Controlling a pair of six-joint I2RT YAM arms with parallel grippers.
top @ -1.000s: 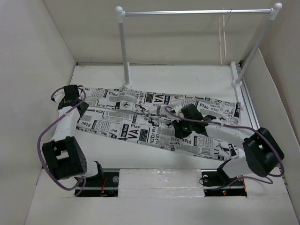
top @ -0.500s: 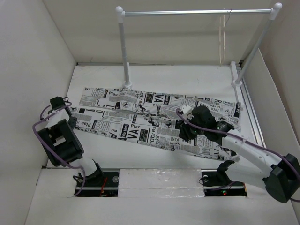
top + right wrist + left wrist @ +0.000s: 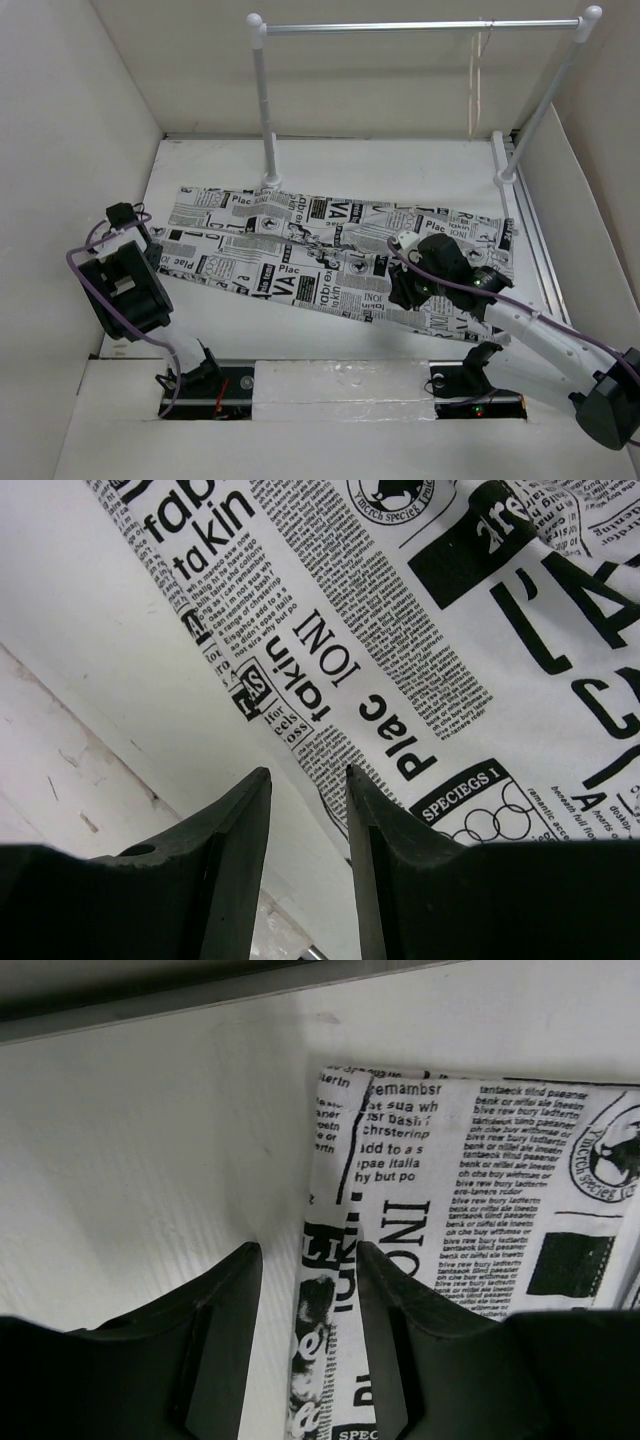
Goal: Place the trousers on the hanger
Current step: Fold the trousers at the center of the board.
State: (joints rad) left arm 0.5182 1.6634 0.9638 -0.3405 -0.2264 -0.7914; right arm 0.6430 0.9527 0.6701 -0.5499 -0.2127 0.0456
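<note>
The trousers (image 3: pixel 330 260), white cloth printed with black newspaper text, lie spread flat across the table. The hanger (image 3: pixel 477 85) hangs thin and pale, edge-on, from the rail, right of its middle. At the trousers' left end my left gripper (image 3: pixel 152 252) is low over the cloth. In the left wrist view its jaws (image 3: pixel 307 1255) straddle a folded edge of the trousers (image 3: pixel 470 1160), with a gap beside the cloth. My right gripper (image 3: pixel 400 293) is at the near edge of the trousers (image 3: pixel 400 630). It is open (image 3: pixel 306 773), with one finger over the hem and the table showing between.
The clothes rail (image 3: pixel 420 27) spans the back on two white posts (image 3: pixel 265 110). An aluminium track (image 3: pixel 530 230) runs along the right side. Pale walls close in the left, back and right. White foam blocks (image 3: pixel 340 385) lie along the near edge between the arm bases.
My left arm drew back from the trousers' far left corner to the nearer left edge, and its jaws narrowed. My right gripper shifted right and nearer, to the hem, and opened wider.
</note>
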